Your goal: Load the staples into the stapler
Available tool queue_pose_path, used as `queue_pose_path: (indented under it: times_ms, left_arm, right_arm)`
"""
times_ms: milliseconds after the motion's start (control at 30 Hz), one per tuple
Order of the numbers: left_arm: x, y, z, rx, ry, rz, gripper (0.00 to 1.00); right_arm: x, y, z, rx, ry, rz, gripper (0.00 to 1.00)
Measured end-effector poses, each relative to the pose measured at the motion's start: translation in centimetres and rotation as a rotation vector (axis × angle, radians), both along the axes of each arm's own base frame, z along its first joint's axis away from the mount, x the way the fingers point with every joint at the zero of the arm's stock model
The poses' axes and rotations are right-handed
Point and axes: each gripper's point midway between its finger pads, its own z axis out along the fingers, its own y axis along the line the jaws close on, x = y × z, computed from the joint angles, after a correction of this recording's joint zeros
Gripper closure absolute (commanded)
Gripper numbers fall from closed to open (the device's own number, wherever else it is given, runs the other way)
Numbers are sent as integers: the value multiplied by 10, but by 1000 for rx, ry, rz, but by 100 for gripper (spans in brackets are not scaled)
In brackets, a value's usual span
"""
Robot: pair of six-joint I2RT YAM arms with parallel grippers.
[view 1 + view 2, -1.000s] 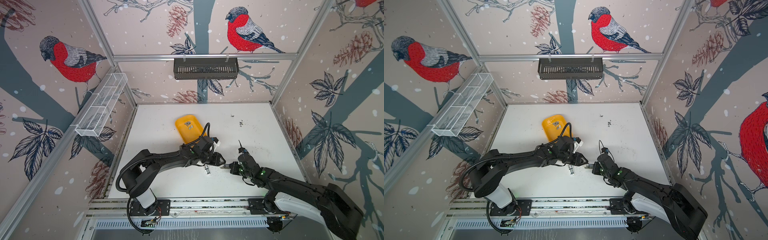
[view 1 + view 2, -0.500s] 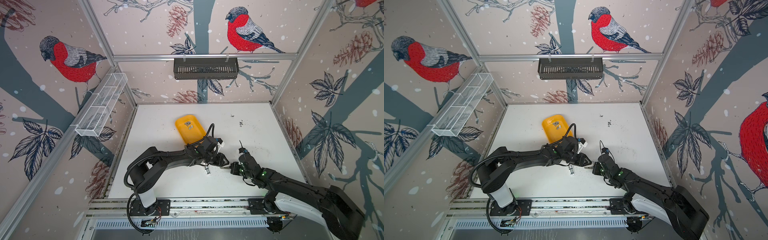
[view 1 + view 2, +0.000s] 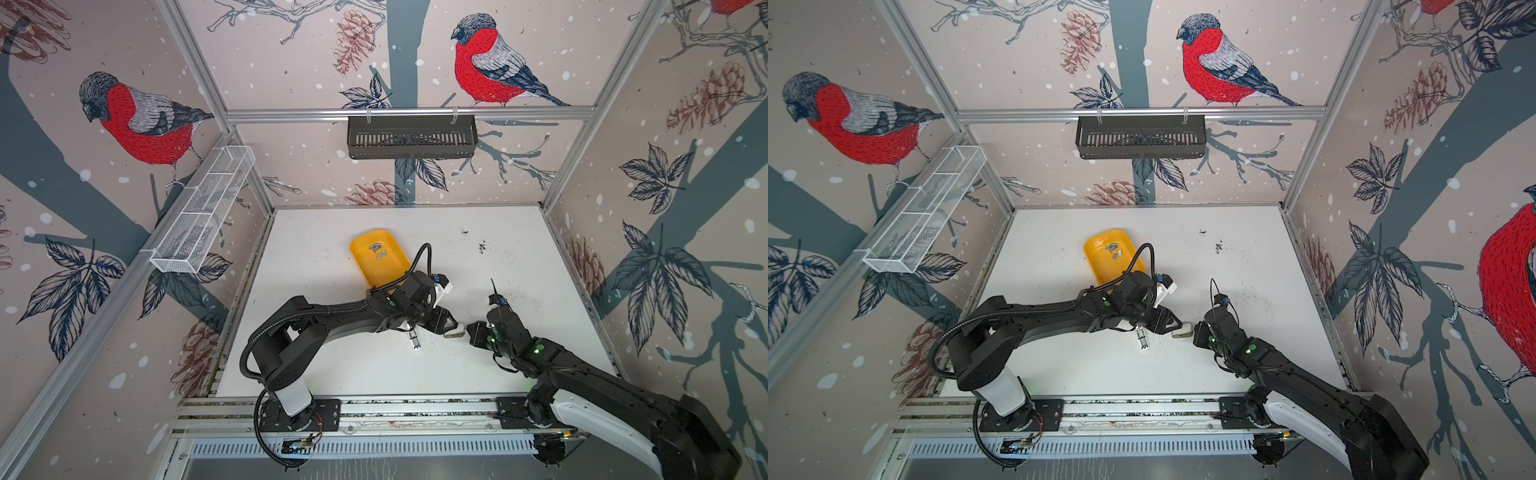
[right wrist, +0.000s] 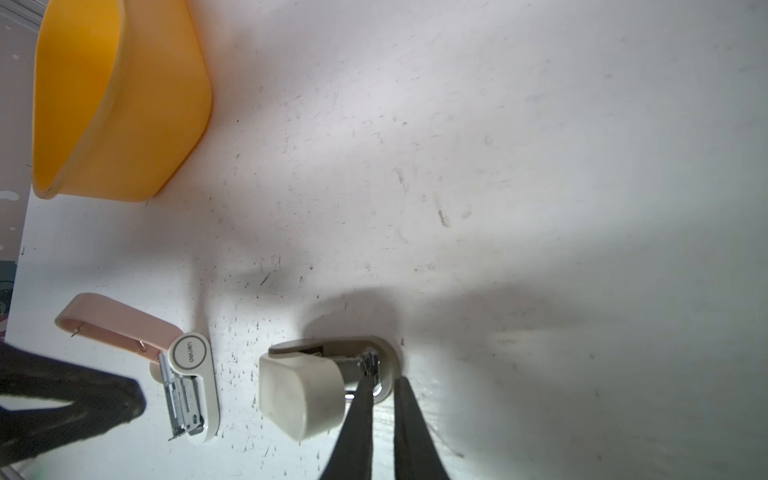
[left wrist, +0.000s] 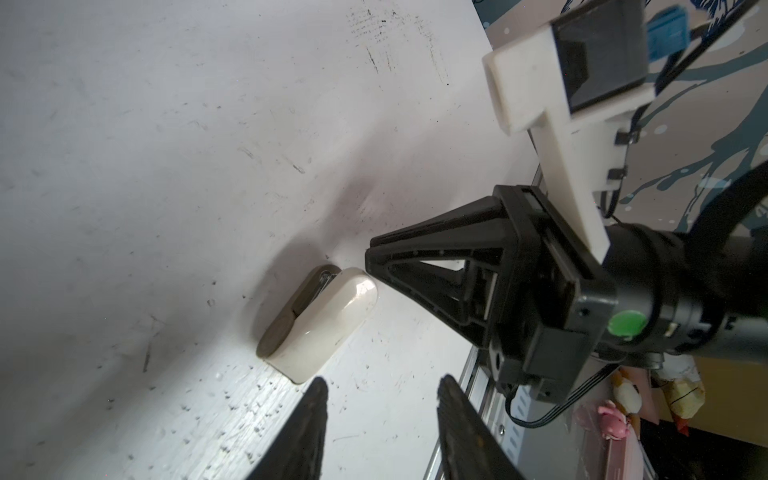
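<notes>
Several silvery staples (image 3: 377, 250) (image 3: 1113, 250) lie in the yellow tray (image 3: 388, 276) (image 3: 1096, 266). In both top views a cream stapler (image 3: 456, 331) (image 3: 1184, 331) (image 5: 328, 320) (image 4: 301, 392) lies on the table between the two grippers. My left gripper (image 3: 444, 326) (image 5: 384, 384) is open and empty, its tips just short of the stapler. The right gripper (image 3: 471, 332) (image 4: 385, 381) has only a narrow gap between its jaws, and its fingertips are just clear of the cream stapler. A pink-and-white stapler (image 3: 414, 341) (image 4: 189, 374) lies opened, its metal magazine bare.
A white wire basket (image 3: 203, 216) hangs on the left wall. On the back rail hangs a black slotted basket (image 3: 411, 137). The left forearm crosses above the tray's near end. An aluminium rail (image 3: 374, 409) runs along the table's front edge. Fine dark specks dot the table around both staplers.
The left arm has swung right and its gripper has edged toward the right gripper, with its jaws a little wider. The right arm has drawn back to the right, away from the stapler.
</notes>
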Motion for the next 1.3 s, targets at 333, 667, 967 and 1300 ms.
queue_pose_path:
  times_ms: [333,667,967,1300]
  left_arm:
    - [-1,1,1,4,-107,-88,30]
    - [-2,2,-16,55,-253,-244,22]
    - [6,-10,-42,102,-315,-338,26]
    - [-14,-14,-69,173,-318,-402,38]
  right_arm:
    - [-1,-5,14,14,-44,0,82]
    - [4,-10,30,34,-97,-11,82]
    - [4,-17,36,43,-119,-26,82]
    - [1,-21,28,46,-99,-27,82]
